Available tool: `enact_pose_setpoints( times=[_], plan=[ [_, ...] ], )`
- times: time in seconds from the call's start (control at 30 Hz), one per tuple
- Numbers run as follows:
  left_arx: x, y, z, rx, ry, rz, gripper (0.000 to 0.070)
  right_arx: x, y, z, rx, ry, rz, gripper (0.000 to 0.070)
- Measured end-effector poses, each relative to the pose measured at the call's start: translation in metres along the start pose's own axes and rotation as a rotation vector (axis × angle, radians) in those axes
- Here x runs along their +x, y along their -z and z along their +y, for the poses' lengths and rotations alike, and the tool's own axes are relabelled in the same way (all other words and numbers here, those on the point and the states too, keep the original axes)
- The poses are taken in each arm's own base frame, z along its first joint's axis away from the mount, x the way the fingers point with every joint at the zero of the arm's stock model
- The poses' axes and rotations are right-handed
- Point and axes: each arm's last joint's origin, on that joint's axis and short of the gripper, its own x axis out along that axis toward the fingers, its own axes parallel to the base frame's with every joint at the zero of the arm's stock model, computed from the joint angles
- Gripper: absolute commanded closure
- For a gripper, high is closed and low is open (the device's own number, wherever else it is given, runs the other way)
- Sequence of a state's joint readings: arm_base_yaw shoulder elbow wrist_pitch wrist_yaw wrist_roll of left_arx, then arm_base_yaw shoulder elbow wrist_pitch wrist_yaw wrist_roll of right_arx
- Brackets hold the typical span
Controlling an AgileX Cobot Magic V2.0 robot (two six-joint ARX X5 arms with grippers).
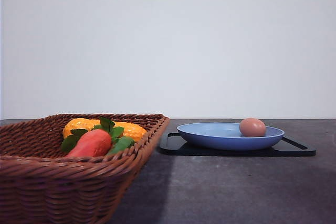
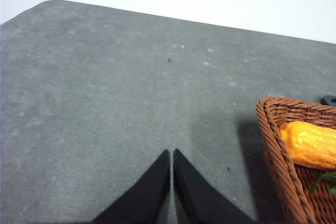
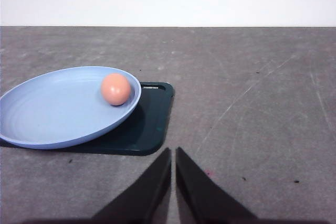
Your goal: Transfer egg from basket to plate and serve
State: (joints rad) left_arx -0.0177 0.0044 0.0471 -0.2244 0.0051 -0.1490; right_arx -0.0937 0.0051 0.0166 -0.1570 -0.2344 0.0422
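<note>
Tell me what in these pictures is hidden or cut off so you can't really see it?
- The basket: front view, its left and lower parts run off the frame edge.
- The red vegetable: front view, its lower part sits behind the basket's near rim.
- The black tray: right wrist view, mostly covered by the plate holding the egg.
- The yellow vegetable: left wrist view, cut by the frame edge.

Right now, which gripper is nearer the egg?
Right. The right gripper is shut over bare table beside the plate holding the egg; the left gripper sits beyond the basket.
</note>
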Motion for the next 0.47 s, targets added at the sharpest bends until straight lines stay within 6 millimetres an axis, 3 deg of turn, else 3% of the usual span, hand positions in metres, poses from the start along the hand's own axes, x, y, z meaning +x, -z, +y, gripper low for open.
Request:
enact_pose_setpoints(
  times=[0.47],
  plan=[
    [0.0000,0.0000,0.0000,0.000,0.000,0.000,0.0700,0.0000,0.0000,0.0000,0.000,0.000,0.000,0.0700]
  ],
)
